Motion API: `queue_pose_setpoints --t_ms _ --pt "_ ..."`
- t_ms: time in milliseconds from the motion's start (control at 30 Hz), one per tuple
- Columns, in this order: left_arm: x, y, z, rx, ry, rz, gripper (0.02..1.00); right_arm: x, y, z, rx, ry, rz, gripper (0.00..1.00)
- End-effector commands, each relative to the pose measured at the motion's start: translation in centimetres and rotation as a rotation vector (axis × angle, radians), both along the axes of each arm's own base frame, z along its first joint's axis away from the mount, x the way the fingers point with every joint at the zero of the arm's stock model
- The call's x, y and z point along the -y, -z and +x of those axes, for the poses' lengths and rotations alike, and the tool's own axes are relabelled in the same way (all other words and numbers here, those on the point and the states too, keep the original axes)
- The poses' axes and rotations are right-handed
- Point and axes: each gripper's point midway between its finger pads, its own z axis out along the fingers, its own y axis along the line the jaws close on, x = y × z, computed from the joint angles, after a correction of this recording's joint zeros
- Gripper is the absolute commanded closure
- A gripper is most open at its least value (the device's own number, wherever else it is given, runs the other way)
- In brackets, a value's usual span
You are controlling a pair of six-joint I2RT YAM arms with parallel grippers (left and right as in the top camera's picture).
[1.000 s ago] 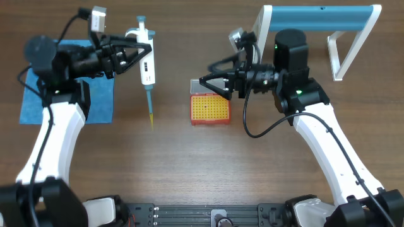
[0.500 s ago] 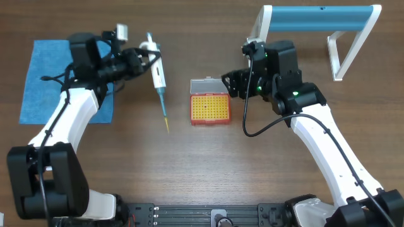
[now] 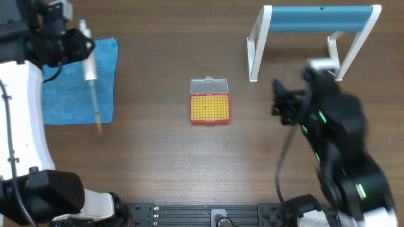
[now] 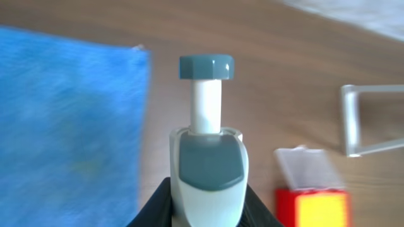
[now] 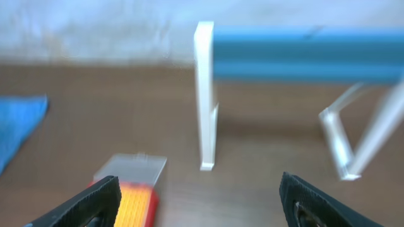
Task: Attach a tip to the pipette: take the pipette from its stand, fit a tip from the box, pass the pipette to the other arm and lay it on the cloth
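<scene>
My left gripper (image 3: 77, 45) is shut on the white pipette (image 3: 89, 64) near its upper body, holding it over the right part of the blue cloth (image 3: 69, 94). The pipette's yellow tip (image 3: 98, 123) points toward the near edge of the cloth. In the left wrist view the grey plunger cap (image 4: 206, 67) stands above the pipette body (image 4: 208, 165), clamped in my left gripper (image 4: 208, 215). The red tip box (image 3: 210, 108) with yellow tips sits mid-table, lid open. My right gripper (image 3: 278, 99) is open and empty, well to the right of the box; it (image 5: 202, 205) faces the stand.
The white and blue pipette stand (image 3: 315, 22) is at the back right, also seen as the stand (image 5: 290, 53) ahead of the right wrist. Bare wooden table lies between cloth and tip box (image 5: 126, 189), and in front of the box.
The left arm has swung left with the pipette, from beside the tip box to over the cloth. The right arm has drawn back to the right, away from the box.
</scene>
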Motion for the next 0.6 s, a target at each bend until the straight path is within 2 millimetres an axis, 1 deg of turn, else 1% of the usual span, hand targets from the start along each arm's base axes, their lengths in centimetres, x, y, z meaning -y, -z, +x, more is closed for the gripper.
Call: queue_pose_setpoints --t_ms 33,100,167,200,267,367,400,467,500,533,600 --pt "-5.3 1.8 -0.8 -0.072 -0.038 0.14 0.991 6.7 -5.0 -6.4 0.222 0.277 -0.042 0.165" --pt "-5.9 3.2 -0.5 -0.099 -0.006 0.157 0.993 7.5 -5.3 -9.1 0.257 0.283 -0.027 0.165" --pt "-6.4 5.1 0.0 -0.138 0.03 0.186 0.991 7.4 -5.5 -11.5 0.302 0.238 0.005 0.165" --pt "-6.6 5.9 0.3 -0.157 0.033 0.198 0.993 7.6 -5.3 -12.5 0.31 0.233 0.01 0.165" --pt "-7.3 7.7 1.0 -0.188 0.03 0.215 0.991 7.9 -4.3 -14.8 0.317 0.214 0.022 0.165" --pt "-7.8 10.5 2.2 -0.22 0.041 0.205 0.991 7.1 -3.6 -16.7 0.383 0.141 0.065 0.165" --pt "-8.0 11.1 2.6 -0.223 0.041 0.203 0.991 6.9 -3.2 -17.0 0.394 0.127 0.072 0.165" --pt "-8.3 12.2 3.5 -0.219 0.042 0.206 0.991 6.5 -1.6 -17.2 0.408 0.1 0.083 0.165" --pt "-8.5 12.8 3.9 -0.223 0.038 0.223 0.991 6.2 -1.0 -16.7 0.392 0.092 0.079 0.165" --pt "-8.8 13.3 4.2 -0.228 0.035 0.245 0.991 5.8 -0.3 -15.8 0.369 0.086 0.073 0.165" --pt "-8.9 13.9 5.1 -0.222 0.042 0.283 0.991 5.3 0.4 -13.7 0.385 0.087 0.077 0.163"
